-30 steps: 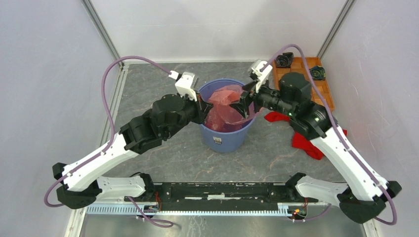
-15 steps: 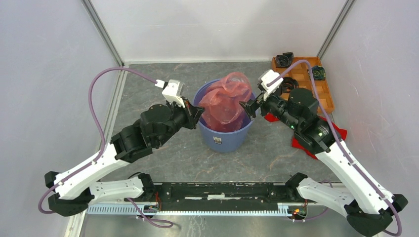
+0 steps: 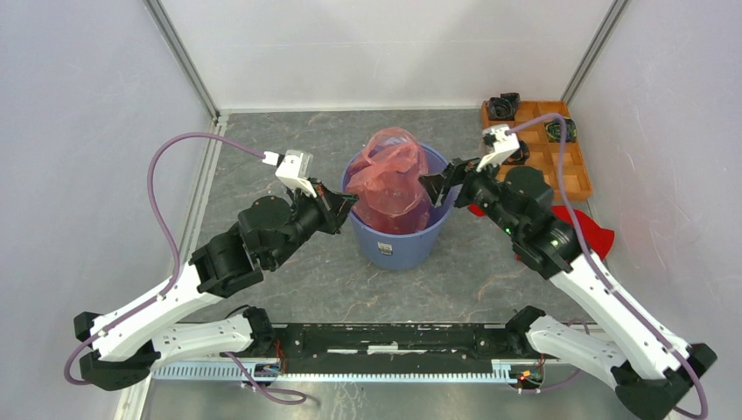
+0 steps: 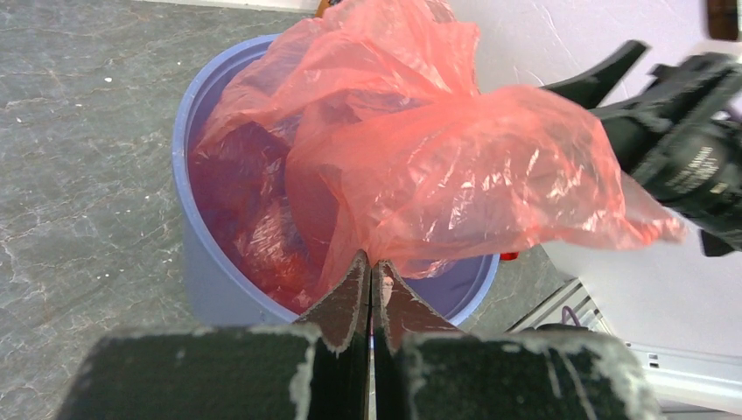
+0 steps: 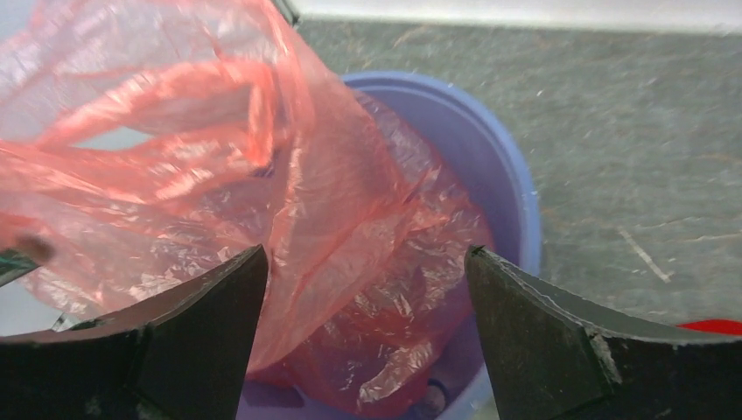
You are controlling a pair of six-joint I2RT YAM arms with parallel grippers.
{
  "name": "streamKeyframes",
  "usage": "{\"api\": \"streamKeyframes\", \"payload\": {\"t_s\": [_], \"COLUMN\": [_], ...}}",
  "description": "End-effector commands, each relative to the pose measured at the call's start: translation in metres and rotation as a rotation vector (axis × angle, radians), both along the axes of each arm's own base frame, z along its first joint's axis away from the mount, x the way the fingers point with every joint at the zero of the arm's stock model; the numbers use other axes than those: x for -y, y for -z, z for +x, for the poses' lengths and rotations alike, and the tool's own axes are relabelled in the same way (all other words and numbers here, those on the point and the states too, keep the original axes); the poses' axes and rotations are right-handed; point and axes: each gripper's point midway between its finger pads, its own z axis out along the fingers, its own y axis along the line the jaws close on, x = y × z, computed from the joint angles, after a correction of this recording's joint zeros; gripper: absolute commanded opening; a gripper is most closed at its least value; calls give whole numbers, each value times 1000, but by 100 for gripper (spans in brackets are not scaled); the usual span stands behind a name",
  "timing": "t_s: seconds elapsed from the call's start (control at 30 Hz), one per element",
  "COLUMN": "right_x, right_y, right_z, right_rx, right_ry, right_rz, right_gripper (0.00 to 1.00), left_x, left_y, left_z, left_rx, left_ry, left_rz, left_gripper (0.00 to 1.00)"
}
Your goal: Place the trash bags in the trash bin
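The blue trash bin stands upright in the middle of the gray tabletop. The red-pink trash bag is partly inside it. The low part of the bag sits down in the bin. The top part puffs up above the rim in a crinkly heap. You can see through the thin plastic a little.

The left hand is at the left side of the bin, just above the rim. Its two fingers are pressed tight together. They pinch a fold of the bag between them. From there the bag fans out and up over the bin.

The right hand is at the right side of the bin, near the rim. Its fingers are spread wide apart. The bag lies in front of the gap between them, but the fingers do not squeeze it. I cannot tell if either finger touches the plastic.

The two hands face each other across the bin, with the bag between them.

A red cloth lies on the tabletop to the right, partly under the right arm. It is apart from the bin. An orange tray with small boxes in it sits at the far right corner. A few small dark things rest in the tray.
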Motion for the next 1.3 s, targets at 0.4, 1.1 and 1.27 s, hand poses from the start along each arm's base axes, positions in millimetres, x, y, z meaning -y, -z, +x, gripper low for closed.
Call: {"api": "streamKeyframes", "payload": {"t_s": [0.4, 1.1, 1.27], "right_x": [-32, 25, 18], "right_y": [-9, -63, -64], "right_z": [23, 20, 17], "right_rx": [51, 268, 273], "right_ry": [-19, 46, 7], "right_rz": [44, -102, -97], "right_gripper": [42, 0, 0], "left_x": [12, -35, -45], "left_y": [-20, -28, -73], "left_z": [1, -47, -29], "left_rx": [31, 33, 8], "left_ry": [25, 183, 40], "left_rz": [-100, 145, 88], "left_gripper": [2, 100, 100]}}
